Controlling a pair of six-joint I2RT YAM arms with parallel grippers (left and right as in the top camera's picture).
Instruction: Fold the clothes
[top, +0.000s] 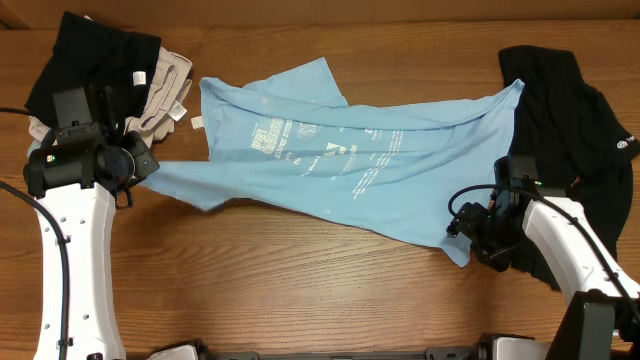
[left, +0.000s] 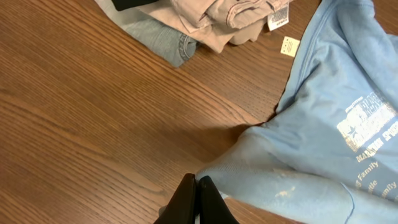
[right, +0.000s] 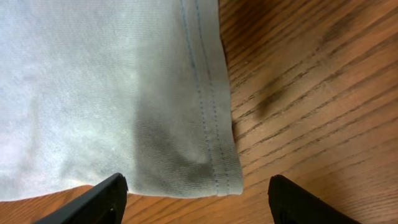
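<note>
While the table (top: 300, 300) carries the light-blue T-shirt (top: 400, 150) spread but rumpled, the step looks like flattening — left gripper (left: 194, 182) clenched at the sleeve tip (left: 242, 165), right gripper (right: 196, 185) released, straddling the hem corner (right: 222, 174). Next: clamp hem, draw taut.

The bench (top: 300, 280) is brown wood with a strong grain of fine dark lines running along its length. Soft shadows lie across the bare boards. In the overhead view, a paler tan band (top: 300, 8) runs along its far edge.
</note>
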